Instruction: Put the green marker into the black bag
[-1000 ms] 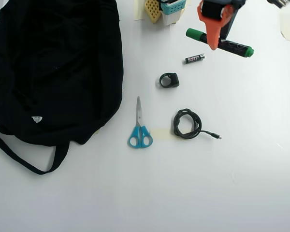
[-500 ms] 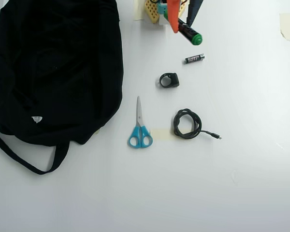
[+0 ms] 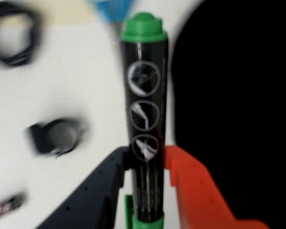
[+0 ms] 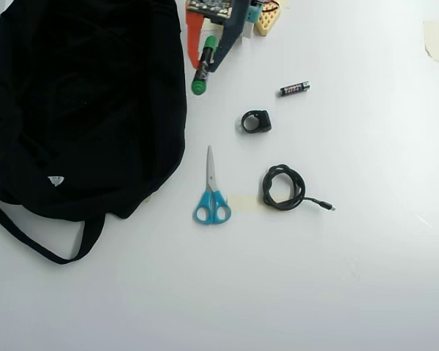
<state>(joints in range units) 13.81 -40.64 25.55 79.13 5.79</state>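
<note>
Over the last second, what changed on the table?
The gripper, shut on the green marker, swung leftward in the overhead view, from above the battery to the black bag's right edge. Battery, scissors, cable and bag stayed put.

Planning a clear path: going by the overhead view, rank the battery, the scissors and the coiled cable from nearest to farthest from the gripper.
Gripper, top centre, holding the green marker.
1. Battery, to its right.
2. Scissors, straight below.
3. Coiled cable, lower right.
</note>
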